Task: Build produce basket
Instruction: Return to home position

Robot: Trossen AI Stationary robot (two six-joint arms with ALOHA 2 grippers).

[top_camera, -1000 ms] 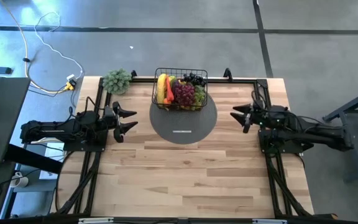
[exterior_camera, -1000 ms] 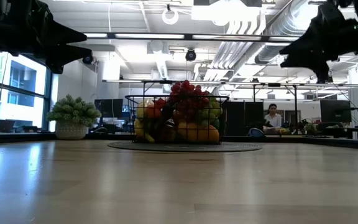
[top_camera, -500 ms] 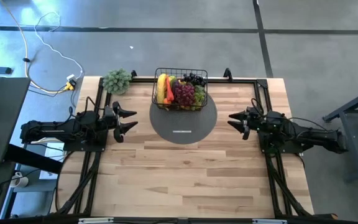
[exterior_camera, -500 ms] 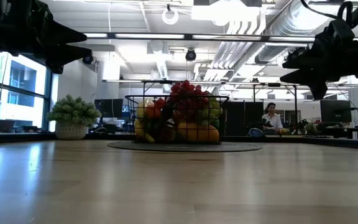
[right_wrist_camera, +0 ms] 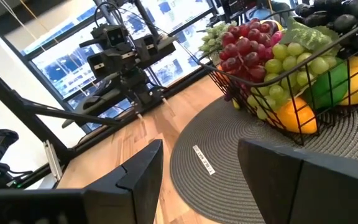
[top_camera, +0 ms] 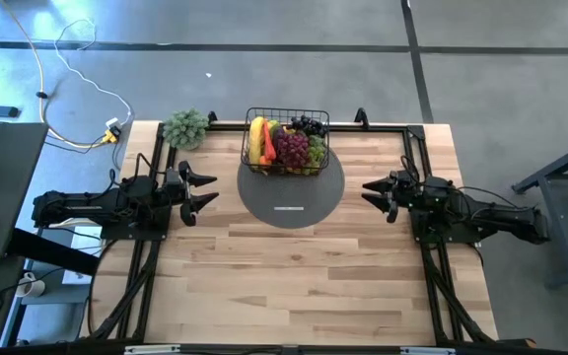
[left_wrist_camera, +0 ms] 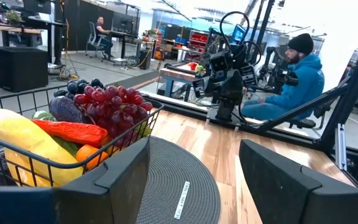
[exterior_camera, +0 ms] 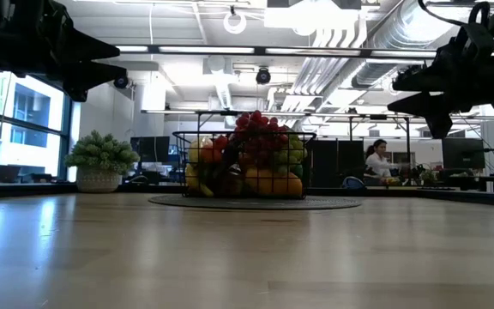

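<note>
Two open, empty claws, left claw (top_camera: 209,188) mid-left and right claw (top_camera: 368,193) mid-right, flank the basket (top_camera: 286,172), heaped with produce (top_camera: 291,148), upper centre; loading looks done, next just park both arms.

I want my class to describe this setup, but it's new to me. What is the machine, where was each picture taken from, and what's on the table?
It's a robot with two dark arms, each ending in a two-finger tool. One picture looks straight down, one looks level across the table, two come from wrist cameras. On the table lies a round grey mat; a wire basket heaped with toy produce stands at its far edge, a leafy bush nearby. The left tool and right tool hover open on either side, holding nothing.
</note>
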